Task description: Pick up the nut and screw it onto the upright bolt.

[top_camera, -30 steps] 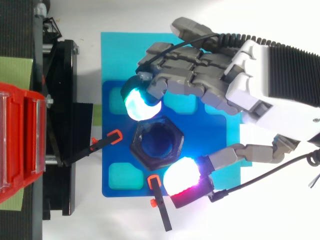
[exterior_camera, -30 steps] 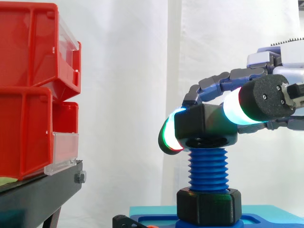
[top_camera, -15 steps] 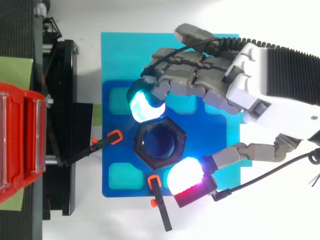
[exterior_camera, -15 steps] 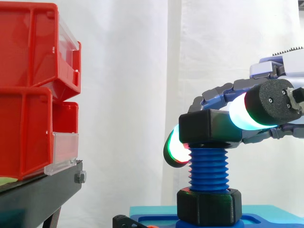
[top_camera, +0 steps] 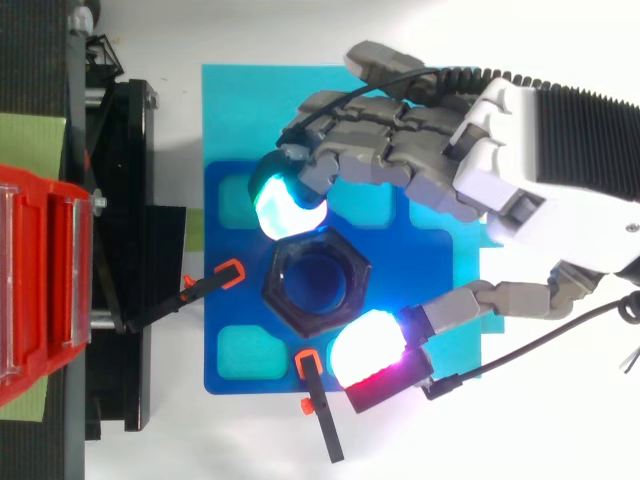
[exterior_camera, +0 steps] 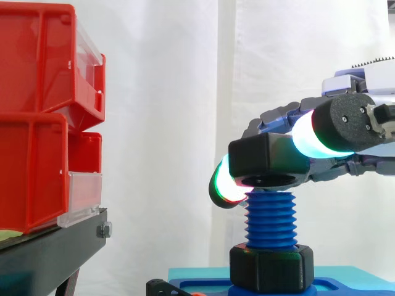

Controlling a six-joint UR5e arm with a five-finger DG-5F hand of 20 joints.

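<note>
A black hexagonal nut (exterior_camera: 266,161) (top_camera: 316,285) sits on top of the upright blue threaded bolt (exterior_camera: 270,219), slightly tilted. The bolt rises from a second black nut (exterior_camera: 271,267) on a blue base plate (top_camera: 232,300). My hand (top_camera: 480,170) reaches in from the right and is shut on the top nut, pinching it between a glowing fingertip (top_camera: 288,207) on one side and the glowing thumb pad (top_camera: 366,350) on the other. The blue bolt end shows through the nut's hole in the top view.
Red bins (exterior_camera: 43,111) are stacked on a black stand (exterior_camera: 49,253) at the left. Small black clamps with orange tips (top_camera: 215,280) (top_camera: 318,400) lie at the base plate's left and lower edges. A cyan mat (top_camera: 240,100) lies under the plate.
The hand has slightly raised the nut at the bolt top; the nut's hexagon has hardly rotated or shifted sideways, and its side-view tilt changed.
</note>
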